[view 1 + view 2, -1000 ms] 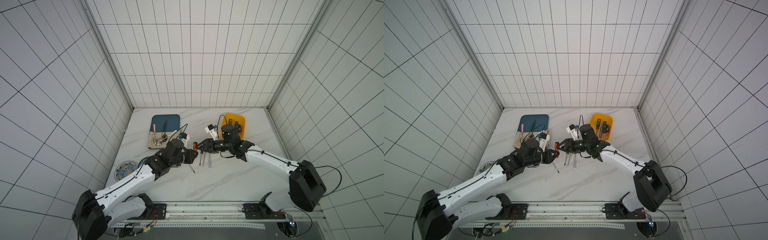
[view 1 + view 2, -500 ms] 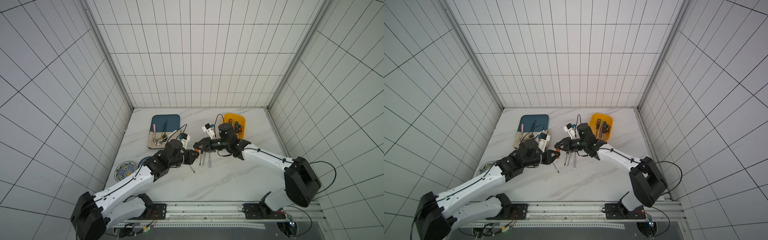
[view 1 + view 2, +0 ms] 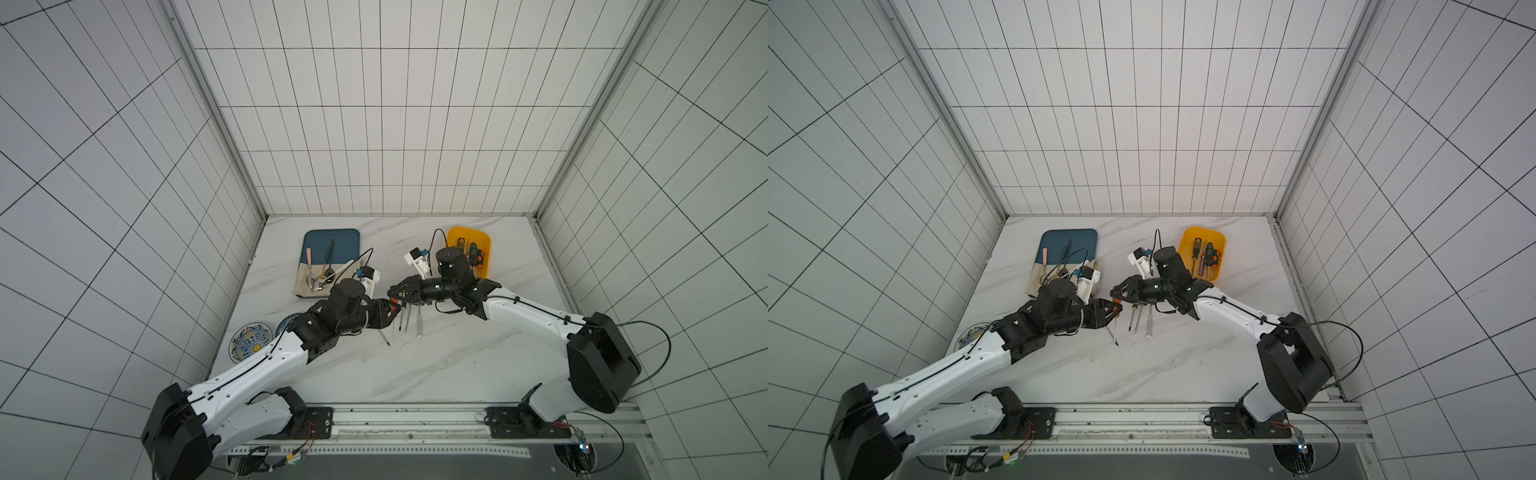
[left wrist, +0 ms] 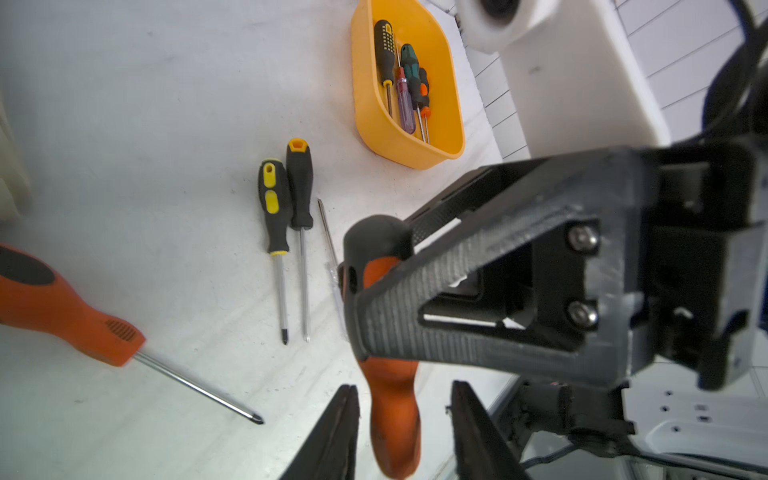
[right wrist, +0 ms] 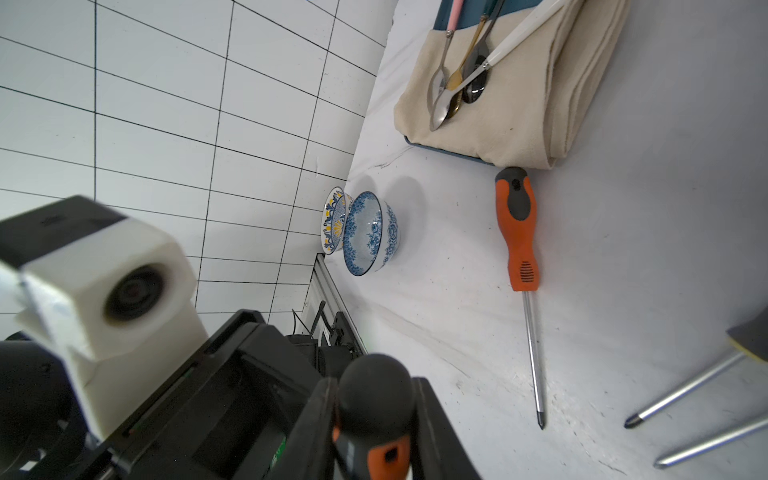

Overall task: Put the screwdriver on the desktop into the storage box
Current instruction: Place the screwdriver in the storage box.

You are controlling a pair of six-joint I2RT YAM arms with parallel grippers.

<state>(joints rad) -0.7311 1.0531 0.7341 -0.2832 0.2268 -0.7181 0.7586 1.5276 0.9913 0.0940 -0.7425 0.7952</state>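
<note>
- One orange-handled screwdriver hangs above the worktop, outside the yellow storage box.
- Right claw clamps its black-capped end.
- Left claw stands parted, one finger either side of the handle.
- A second orange screwdriver lies on the worktop.

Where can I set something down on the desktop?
Free: the front desktop between the loose screwdrivers and the rail; the back strip between teal tray and storage box. Crowded: around those screwdrivers, and by the bowl and plate.
</note>
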